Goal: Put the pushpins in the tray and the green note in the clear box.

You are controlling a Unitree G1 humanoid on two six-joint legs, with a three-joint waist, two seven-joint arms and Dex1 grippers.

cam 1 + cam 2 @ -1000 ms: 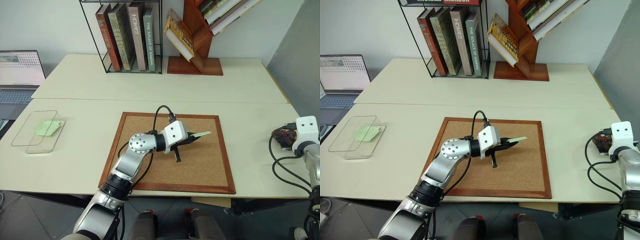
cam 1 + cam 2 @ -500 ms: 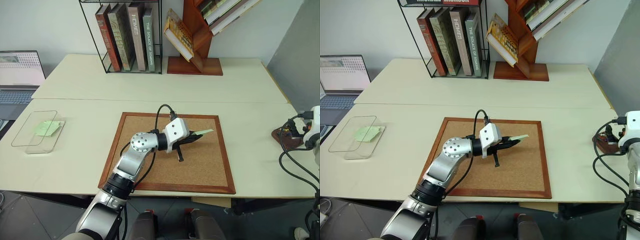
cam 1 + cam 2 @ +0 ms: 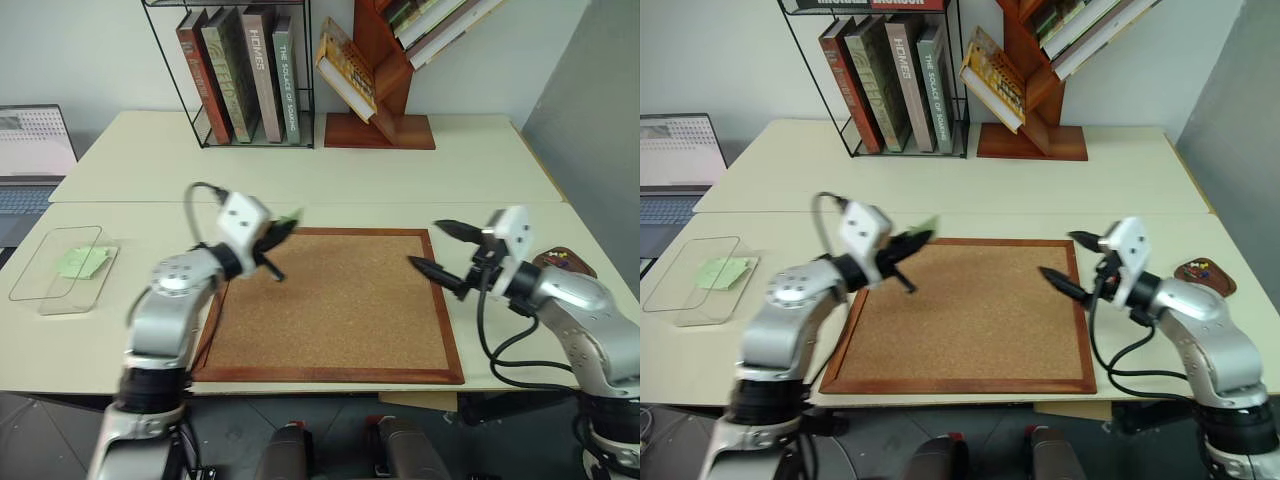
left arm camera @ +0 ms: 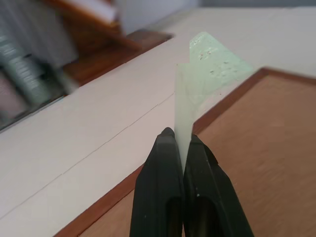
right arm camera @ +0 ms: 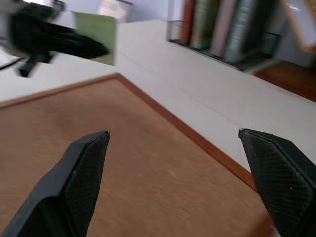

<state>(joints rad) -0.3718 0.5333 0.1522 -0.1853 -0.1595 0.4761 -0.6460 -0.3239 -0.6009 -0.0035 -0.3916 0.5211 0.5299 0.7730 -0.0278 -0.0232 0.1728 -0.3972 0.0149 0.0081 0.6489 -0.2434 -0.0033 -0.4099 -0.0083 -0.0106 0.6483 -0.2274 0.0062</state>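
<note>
Spanning cream table (image 3: 300,180): corkboard (image 3: 330,310); bookshelf (image 3: 240,70) behind.

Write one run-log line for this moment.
left hand: shut on green note | right hand: open, empty | pushpins: in tray | clear box: waiting

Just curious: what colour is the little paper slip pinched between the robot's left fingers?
Pale mint green. The green note shows best in the left wrist view.

Beige table (image 3: 400,190) — corkboard (image 3: 340,300), clear box (image 3: 50,275), tray (image 3: 575,265)
</note>
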